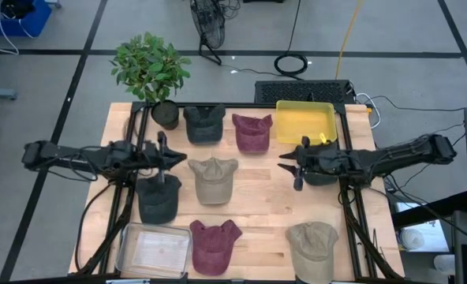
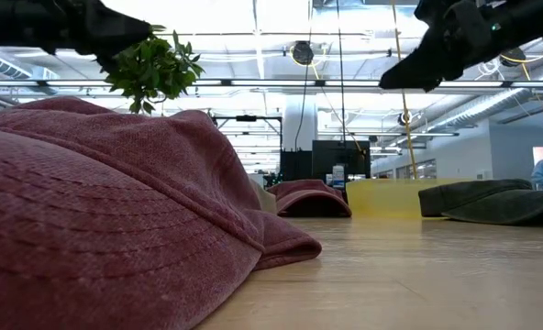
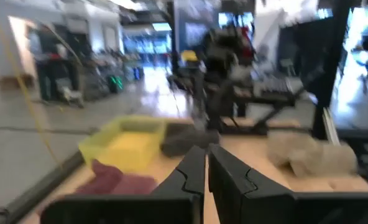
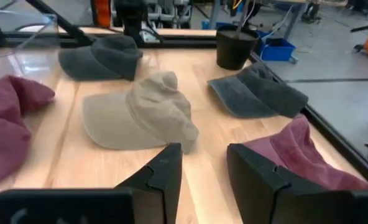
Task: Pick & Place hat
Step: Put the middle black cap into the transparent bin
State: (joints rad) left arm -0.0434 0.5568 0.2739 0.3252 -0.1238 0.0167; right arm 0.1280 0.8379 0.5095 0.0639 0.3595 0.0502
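Observation:
Several caps lie flat on the wooden table: a beige one (image 1: pixel 214 180) (image 4: pixel 134 115) in the middle, dark grey ones (image 1: pixel 158 199) (image 1: pixel 204 124), maroon ones (image 1: pixel 252 132) (image 1: pixel 214 246) (image 2: pixel 116 229), another beige (image 1: pixel 312 248). A further dark cap (image 1: pixel 322 175) (image 2: pixel 492 202) lies under my right arm. My left gripper (image 1: pixel 183 158) (image 3: pixel 206 177) hovers left of the middle beige cap, shut and holding nothing. My right gripper (image 1: pixel 290 168) (image 4: pixel 204 168) hovers right of that cap, open, pointing toward it, well above the tabletop (image 2: pixel 409 78).
A yellow tray (image 1: pixel 304 121) (image 2: pixel 386 197) sits at the far right of the table, a clear tray (image 1: pixel 149 248) at the near left, a potted plant (image 1: pixel 153 75) at the far left corner. Bare wood (image 1: pixel 257 205) lies between the caps in the middle.

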